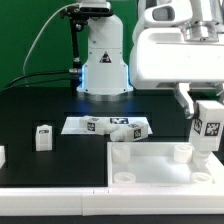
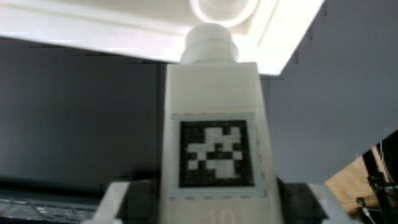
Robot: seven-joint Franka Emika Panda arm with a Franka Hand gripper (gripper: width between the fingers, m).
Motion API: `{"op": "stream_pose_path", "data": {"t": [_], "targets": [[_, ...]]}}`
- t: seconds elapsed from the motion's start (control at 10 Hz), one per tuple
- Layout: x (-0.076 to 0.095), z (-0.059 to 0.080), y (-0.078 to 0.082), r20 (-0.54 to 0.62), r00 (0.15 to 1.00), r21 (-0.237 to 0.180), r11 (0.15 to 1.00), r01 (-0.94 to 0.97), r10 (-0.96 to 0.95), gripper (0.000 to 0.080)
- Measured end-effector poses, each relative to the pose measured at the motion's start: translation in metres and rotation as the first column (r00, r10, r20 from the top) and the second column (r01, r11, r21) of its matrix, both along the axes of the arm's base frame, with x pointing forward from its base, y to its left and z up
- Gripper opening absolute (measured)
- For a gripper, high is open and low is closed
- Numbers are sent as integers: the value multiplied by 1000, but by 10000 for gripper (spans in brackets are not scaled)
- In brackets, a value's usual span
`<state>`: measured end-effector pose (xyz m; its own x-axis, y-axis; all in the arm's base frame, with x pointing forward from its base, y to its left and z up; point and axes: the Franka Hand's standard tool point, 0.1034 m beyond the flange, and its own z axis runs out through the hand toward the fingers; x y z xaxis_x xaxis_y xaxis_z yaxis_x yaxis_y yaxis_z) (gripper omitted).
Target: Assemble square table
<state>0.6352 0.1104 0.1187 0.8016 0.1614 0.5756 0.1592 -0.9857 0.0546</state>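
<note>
The white square table top [image 1: 160,170] lies at the front right of the black surface, with raised corner sockets. My gripper [image 1: 205,112] is shut on a white leg [image 1: 208,128] with a black-and-white tag. It holds the leg upright above the top's corner socket [image 1: 203,152] on the exterior view's right. In the wrist view the leg [image 2: 217,120] fills the middle, its round tip pointing at a round socket [image 2: 228,10] of the white top. My fingers [image 2: 294,205] clamp the leg's sides. Another leg [image 1: 43,137] stands at the left, and two lie on the marker board.
The marker board [image 1: 85,125] lies flat in the middle of the black surface. The robot's white base [image 1: 105,60] stands behind it. A white part [image 1: 2,155] sits at the exterior view's left edge. A long white rail [image 1: 50,192] edges the front.
</note>
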Motion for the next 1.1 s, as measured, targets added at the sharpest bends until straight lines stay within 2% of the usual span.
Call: {"op": "stream_pose_path", "data": {"t": [0.5,1.1], "targets": [[-5,-19,3,-26,1000,-7,1000,-6,6,285],[-7,-35,4,-2,1000,-9,1000,-5,5,285]]}}
